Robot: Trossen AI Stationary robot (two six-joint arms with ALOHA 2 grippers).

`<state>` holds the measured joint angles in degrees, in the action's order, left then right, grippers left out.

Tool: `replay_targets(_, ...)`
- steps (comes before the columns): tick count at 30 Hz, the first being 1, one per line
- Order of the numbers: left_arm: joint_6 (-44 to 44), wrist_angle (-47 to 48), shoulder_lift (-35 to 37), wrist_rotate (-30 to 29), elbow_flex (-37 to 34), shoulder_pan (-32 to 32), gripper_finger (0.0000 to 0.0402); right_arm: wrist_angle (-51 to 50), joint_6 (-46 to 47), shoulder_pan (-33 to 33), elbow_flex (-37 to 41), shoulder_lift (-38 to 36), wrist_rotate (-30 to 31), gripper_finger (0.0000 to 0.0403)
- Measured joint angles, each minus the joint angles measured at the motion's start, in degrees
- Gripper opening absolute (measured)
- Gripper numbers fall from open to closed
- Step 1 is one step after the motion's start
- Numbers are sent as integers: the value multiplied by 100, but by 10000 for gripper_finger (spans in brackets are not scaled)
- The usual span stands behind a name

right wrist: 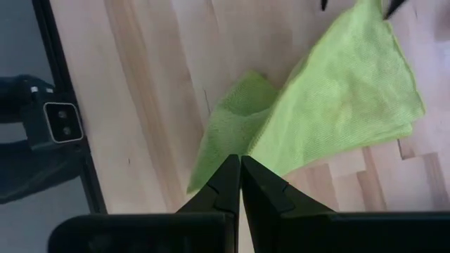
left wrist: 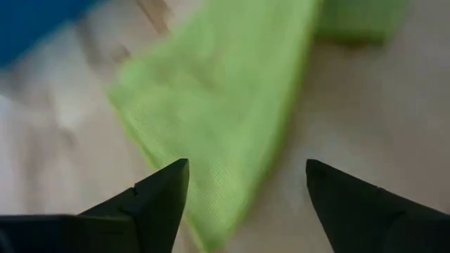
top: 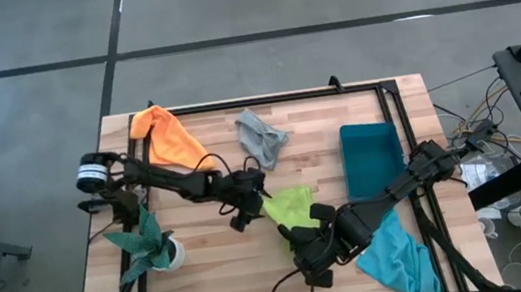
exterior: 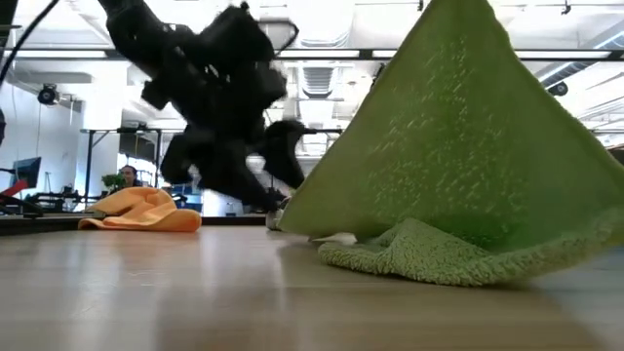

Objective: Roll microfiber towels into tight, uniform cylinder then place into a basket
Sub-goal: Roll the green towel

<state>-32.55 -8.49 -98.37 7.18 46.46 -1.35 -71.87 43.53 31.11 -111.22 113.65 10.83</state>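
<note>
the wooden table [top: 227,271] carries everything; the teal basket [top: 373,156] sits empty toward its right side. the lime green towel [top: 291,206] lies mid-table, partly lifted into a tent. the right gripper [right wrist: 240,184] has its fingers pressed together, seemingly pinching the towel's near corner. the left gripper [left wrist: 246,190] hovers over the far edge, jaws wide, holding nothing. the cloth looks light and floppy, likely to slump; best taken by corners or edges.
</note>
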Motion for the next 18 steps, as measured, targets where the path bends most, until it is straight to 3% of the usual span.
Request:
replay_targets(5, -88, -91, -381, -64, 76, 0, 198, -66, 0, 0, 0, -172, 277, 9)
replay_targets(13, -17, -48, -171, -576, 138, 11, 25, -317, -2, -34, -2, -204, 285, 9)
replay_targets(18, 370, 1112, 579, -762, 339, 8, 3, -617, 0, -68, -2, -398, 303, 9)
